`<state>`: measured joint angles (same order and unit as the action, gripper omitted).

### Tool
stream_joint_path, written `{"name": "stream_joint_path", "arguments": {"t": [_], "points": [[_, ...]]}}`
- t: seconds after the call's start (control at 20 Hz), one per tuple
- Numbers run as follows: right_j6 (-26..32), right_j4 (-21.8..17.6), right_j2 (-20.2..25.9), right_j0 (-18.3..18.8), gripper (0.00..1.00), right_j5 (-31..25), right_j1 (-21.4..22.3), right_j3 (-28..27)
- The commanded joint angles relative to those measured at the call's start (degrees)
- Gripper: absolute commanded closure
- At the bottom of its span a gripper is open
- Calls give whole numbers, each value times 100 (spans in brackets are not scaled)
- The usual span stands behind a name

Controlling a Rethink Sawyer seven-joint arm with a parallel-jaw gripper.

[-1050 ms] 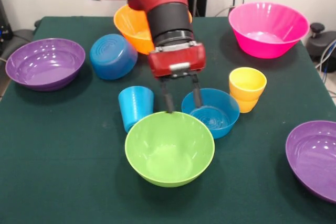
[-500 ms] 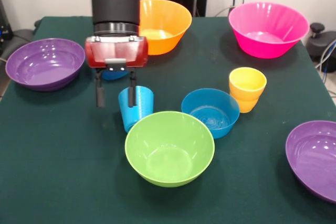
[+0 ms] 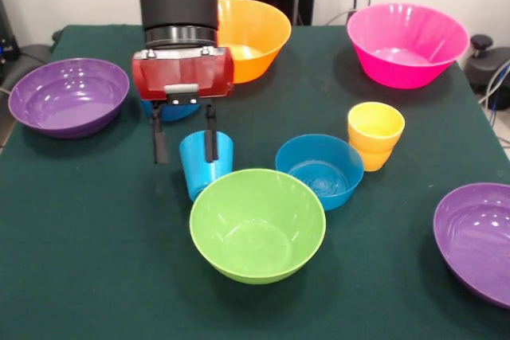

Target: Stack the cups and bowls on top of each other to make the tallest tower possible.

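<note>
Even, bright overhead light is cast; soft shadows are thrown on the desk [image 3: 96, 260]. White glare is seen on the purple bowls [image 3: 68, 95]. Focus is held throughout.

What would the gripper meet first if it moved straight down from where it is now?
Probably the blue cup. The gripper points down with its fingers open; one finger overlaps the cup's rim, the other hangs over bare table. Depth is unclear from this single view.
</note>
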<state>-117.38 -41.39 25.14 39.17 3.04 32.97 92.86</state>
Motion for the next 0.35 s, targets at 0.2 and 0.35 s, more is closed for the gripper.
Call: {"name": "stream_joint_path", "arguments": {"t": [0.2,0.35], "points": [[184,23,583,-59,0,-926,-80,210],[189,29,584,-59,0,-965,-89,220]]}}
